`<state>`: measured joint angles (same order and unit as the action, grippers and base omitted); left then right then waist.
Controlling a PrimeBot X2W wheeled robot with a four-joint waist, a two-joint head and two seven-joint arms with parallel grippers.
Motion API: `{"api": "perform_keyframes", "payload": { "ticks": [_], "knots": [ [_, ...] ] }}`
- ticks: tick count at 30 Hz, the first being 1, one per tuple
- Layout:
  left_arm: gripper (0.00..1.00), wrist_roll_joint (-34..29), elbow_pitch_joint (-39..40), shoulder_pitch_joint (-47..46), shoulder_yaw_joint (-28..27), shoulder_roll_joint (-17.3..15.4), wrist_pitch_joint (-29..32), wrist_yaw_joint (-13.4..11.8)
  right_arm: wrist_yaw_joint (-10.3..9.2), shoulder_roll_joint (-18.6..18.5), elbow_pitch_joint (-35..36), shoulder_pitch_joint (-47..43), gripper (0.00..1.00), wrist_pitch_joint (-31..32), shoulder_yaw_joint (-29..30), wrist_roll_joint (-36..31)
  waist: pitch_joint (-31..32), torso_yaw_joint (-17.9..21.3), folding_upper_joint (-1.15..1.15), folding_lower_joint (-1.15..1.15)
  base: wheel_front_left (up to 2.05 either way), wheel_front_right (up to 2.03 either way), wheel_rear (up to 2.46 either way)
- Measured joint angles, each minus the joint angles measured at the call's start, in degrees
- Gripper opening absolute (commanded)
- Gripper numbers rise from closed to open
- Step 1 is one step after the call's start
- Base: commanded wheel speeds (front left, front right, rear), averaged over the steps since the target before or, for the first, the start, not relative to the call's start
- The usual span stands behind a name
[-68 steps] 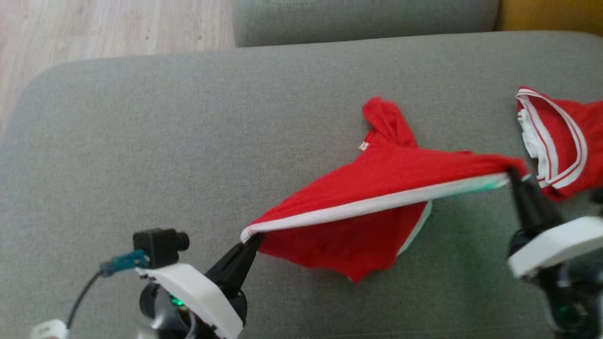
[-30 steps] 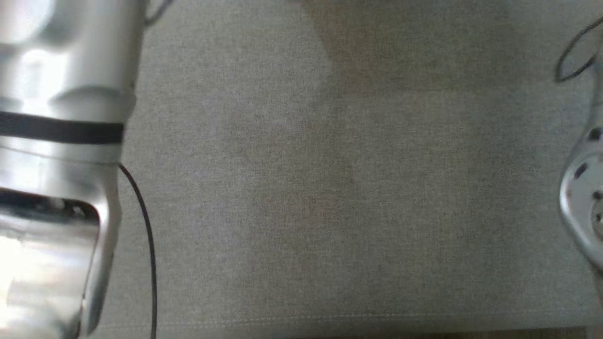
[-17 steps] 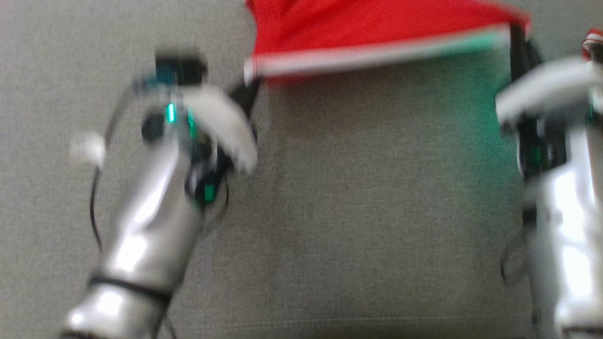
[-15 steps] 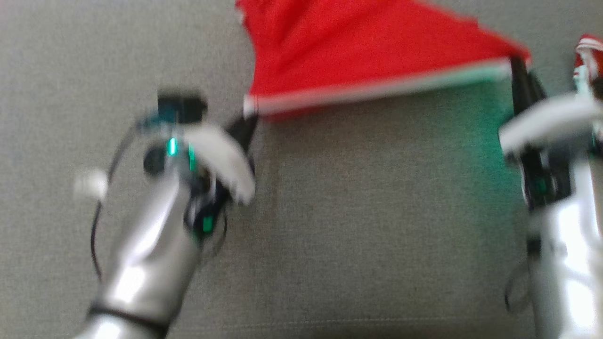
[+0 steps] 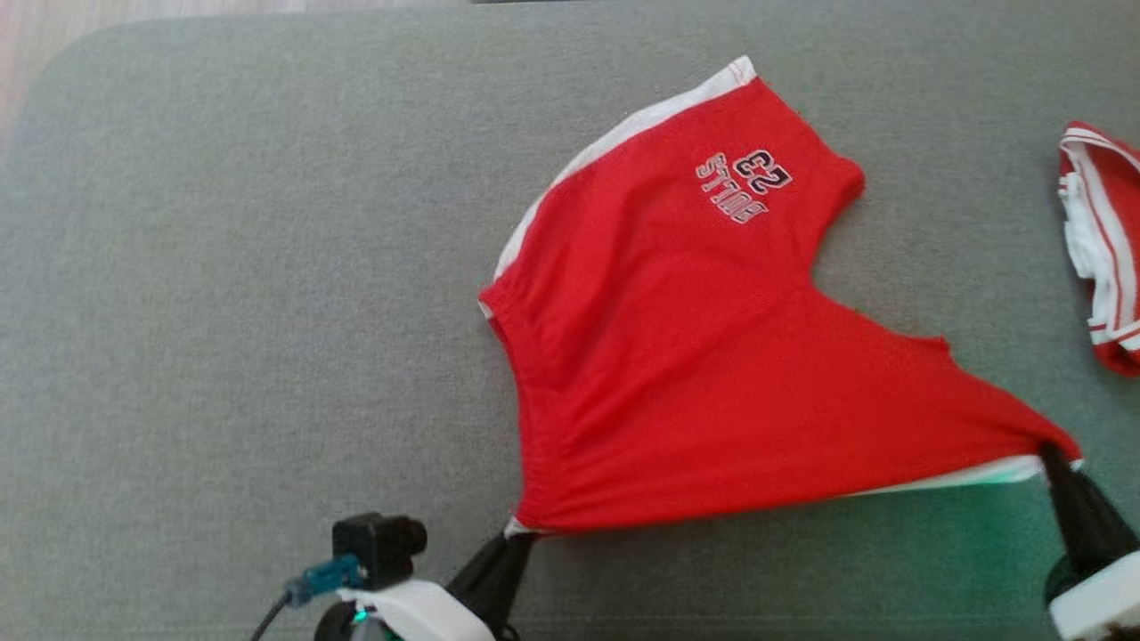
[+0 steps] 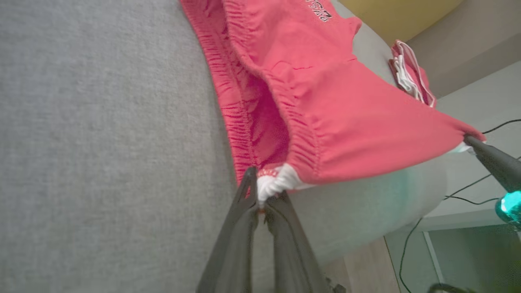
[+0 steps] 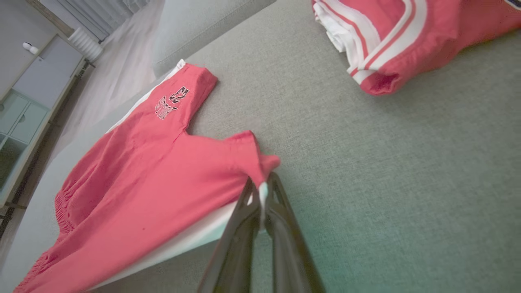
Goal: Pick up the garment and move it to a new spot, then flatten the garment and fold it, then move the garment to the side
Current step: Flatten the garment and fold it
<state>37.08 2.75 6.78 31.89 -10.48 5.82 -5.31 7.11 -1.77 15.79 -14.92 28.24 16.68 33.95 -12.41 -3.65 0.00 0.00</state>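
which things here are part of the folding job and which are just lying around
In the job: red fabric shorts with a white side stripe; left gripper and right gripper, each shut on a corner of them.

Lying about: folded red-and-white striped garment at the right; grey fabric cushion, just the surface.

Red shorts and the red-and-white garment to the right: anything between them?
Nothing. Between the red shorts and the red-and-white garment lies bare grey cushion, plain in the head and right wrist views.

Grey cushion (image 5: 223, 312): red shorts (image 5: 695, 356), second red garment (image 5: 1100, 249).
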Motion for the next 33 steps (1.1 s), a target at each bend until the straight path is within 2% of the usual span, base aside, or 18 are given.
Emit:
{"api": "perform_keyframes", "payload": {
  "ticks": [6,10,17,23,33],
  "knots": [
    [0.0,0.88,5.66,-1.33,0.58,-0.03,2.81,-0.92,0.0,-0.01,1.59,5.28,0.0,2.44,0.45,-1.82,-1.61,-1.14,0.0,0.0,0.0,0.0,0.0],
    [0.0,1.15,8.11,-5.99,0.58,1.21,4.89,-1.59,-0.01,-0.12,-0.91,17.59,0.0,6.15,-1.25,-7.08,-3.54,-2.23,0.0,0.0,0.0,0.0,0.0],
    [0.0,3.96,9.34,-15.21,0.85,5.55,7.05,-1.82,-0.01,-0.74,-10.37,37.52,0.0,11.88,-0.99,-13.27,-6.52,-6.27,0.0,0.0,0.0,0.0,0.0],
    [0.0,5.09,4.14,-24.81,1.36,7.17,6.81,-3.39,-0.01,-2.0,-19.18,47.48,0.0,14.72,-0.9,-16.63,-9.16,-10.06,0.0,0.0,0.0,0.0,0.0],
    [0.0,10.1,-5.23,-33.2,5.41,7.8,1.79,-5.22,-0.01,-5.31,-32.36,57.35,0.0,12.0,-2.19,-21.07,-13.02,-13.27,0.0,0.0,0.0,0.0,0.0]
  ]
}}
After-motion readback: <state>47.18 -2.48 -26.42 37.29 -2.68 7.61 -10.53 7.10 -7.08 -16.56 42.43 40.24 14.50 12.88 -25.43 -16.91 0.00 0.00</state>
